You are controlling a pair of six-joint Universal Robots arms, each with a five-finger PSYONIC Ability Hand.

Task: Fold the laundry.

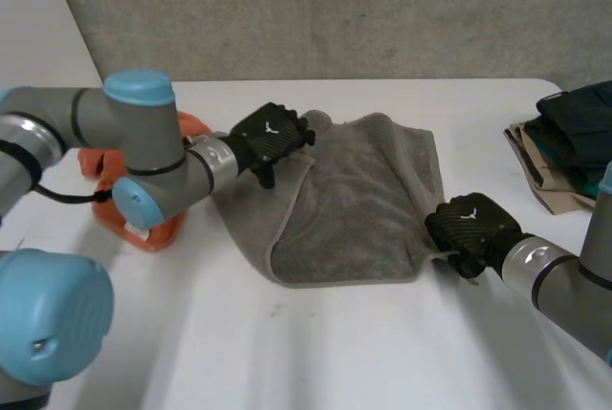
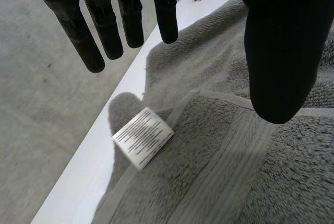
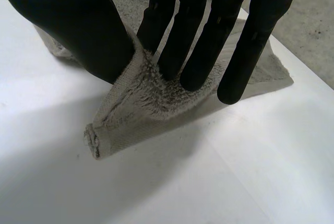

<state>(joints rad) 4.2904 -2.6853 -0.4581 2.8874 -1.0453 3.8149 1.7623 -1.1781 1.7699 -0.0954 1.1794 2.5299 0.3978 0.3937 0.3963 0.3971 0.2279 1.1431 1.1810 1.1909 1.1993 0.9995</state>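
1. The grey towel (image 1: 354,200) lies spread in the middle of the white bench (image 1: 287,353), between the two arms. Its pile is thick and looped, and a flat woven band crosses it near one corner.
2. A small white label (image 2: 142,136) with printed lines sticks out from the towel's hemmed edge beside that band (its text is too fine to read).
3. The right robot hand (image 1: 470,226) is at the towel's near right corner. It pinches a bunched edge between thumb and straight fingers (image 3: 190,41), lifting the edge off the bench.
4. The left robot hand (image 1: 271,135) is over the far left corner, its fingers straight and spread, holding nothing.
5. An orange thing (image 1: 148,235) sits behind the left arm, partly hidden by it.
6. A stack of folded clothes (image 1: 564,142), dark over beige, rests at the bench's right edge, well apart from the towel.
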